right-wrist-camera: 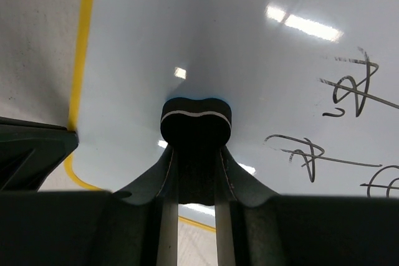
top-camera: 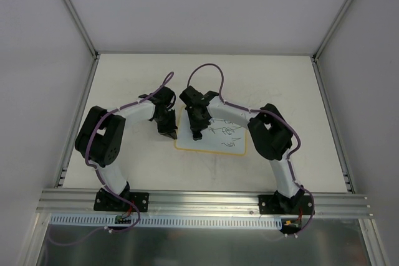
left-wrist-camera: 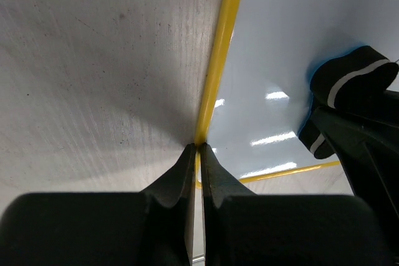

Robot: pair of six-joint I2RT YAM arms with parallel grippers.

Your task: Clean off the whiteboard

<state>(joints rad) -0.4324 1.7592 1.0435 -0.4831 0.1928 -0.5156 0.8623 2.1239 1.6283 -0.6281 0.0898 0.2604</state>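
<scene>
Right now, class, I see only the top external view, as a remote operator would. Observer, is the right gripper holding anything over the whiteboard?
Observer: Yes. The right gripper is shut on a black eraser with a white stripe, and the eraser's end is against the whiteboard.
Operator: And is the left gripper holding anything?
Observer: No. The left gripper is shut and empty, with its tips at the board's yellow rim, close to a corner.
</scene>
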